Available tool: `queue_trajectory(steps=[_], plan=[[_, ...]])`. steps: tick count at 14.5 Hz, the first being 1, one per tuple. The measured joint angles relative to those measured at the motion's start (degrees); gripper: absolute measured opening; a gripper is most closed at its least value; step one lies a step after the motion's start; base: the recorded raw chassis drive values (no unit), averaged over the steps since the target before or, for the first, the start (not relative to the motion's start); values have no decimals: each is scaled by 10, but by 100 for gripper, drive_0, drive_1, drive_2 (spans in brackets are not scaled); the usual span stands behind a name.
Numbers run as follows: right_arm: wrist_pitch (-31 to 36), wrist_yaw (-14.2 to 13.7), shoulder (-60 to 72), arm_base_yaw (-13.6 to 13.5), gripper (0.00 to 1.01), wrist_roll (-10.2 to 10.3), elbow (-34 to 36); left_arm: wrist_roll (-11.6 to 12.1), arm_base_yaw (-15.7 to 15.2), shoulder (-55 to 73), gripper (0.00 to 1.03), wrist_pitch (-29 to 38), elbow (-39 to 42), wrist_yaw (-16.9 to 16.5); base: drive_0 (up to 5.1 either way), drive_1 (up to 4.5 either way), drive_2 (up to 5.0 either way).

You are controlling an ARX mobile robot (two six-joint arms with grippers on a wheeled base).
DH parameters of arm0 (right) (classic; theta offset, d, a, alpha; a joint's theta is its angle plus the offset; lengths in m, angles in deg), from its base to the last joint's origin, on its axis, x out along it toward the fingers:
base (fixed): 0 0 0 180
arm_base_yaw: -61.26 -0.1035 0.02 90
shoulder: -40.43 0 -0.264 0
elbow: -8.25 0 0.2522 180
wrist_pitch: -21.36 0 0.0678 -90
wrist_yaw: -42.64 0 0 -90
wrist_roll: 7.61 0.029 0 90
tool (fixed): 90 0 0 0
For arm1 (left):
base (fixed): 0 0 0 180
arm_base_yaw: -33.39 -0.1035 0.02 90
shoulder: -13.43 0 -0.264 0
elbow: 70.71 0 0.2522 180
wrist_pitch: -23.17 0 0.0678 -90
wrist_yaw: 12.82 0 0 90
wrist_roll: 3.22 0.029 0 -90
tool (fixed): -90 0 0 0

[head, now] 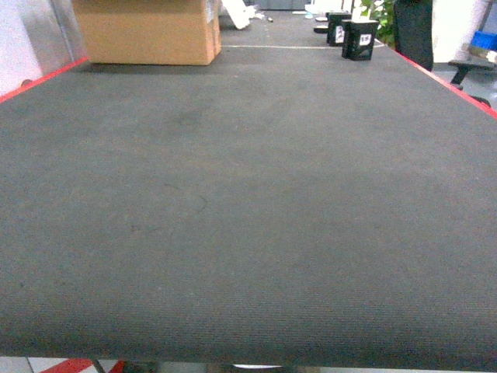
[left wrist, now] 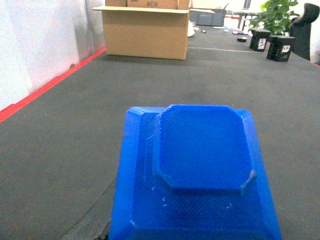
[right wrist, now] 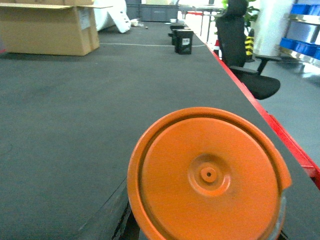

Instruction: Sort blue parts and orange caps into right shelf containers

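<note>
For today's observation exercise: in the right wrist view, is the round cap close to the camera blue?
No. The round cap filling the lower part of the right wrist view is plainly orange; the blue part shows in the left wrist view.

The table (head: 248, 202) is dark grey with red edges. Far left stands a tan cardboard box (head: 147, 29); far right, black pots (head: 351, 33) with white labels. Near the wrist cameras — a vivid blue part (left wrist: 195, 170) and an orange cap (right wrist: 207, 175).
</note>
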Motion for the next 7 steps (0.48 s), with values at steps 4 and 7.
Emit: queue_trajectory(steps=[4,7], plan=[[-30,10,-44,-2,45,2,14,0,5,-49,43,-23,23,-9,0,0,0],[-38,10,-75,-2,45,2,27,0,5,-90,43,-55,23,-10,0,0,0]])
